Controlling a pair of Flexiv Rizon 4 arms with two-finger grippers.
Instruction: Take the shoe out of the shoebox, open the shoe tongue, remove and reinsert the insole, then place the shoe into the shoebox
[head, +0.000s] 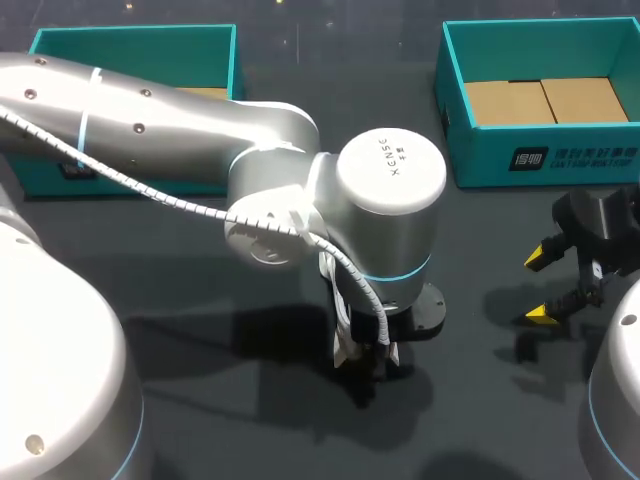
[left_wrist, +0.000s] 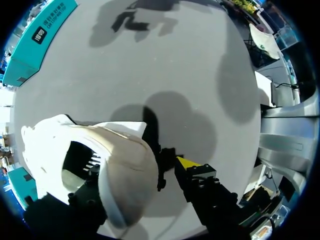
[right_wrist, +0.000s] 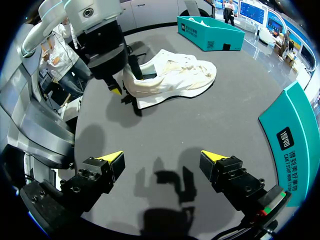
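Head view: left gripper is found low over the desk's middle, and the shoe is hidden there beneath the arm.

Right wrist view: shoe is seen lying on the desk near its middle, out of the shoebox, which stands open at the far right corner. The heel is met by the left gripper. Whether it is clamped cannot be told, as one side is covered by the shoe. Right gripper is held spread and empty near the right edge, well apart from the shoe.

Step judged: removal from the box is done and tongue opening is in hand. No insole is seen outside the shoe.

Next move, as judged: the heel is to be steadied by the left, and the right is to be brought across to the tongue, which is to be lifted without the shoe being dragged.
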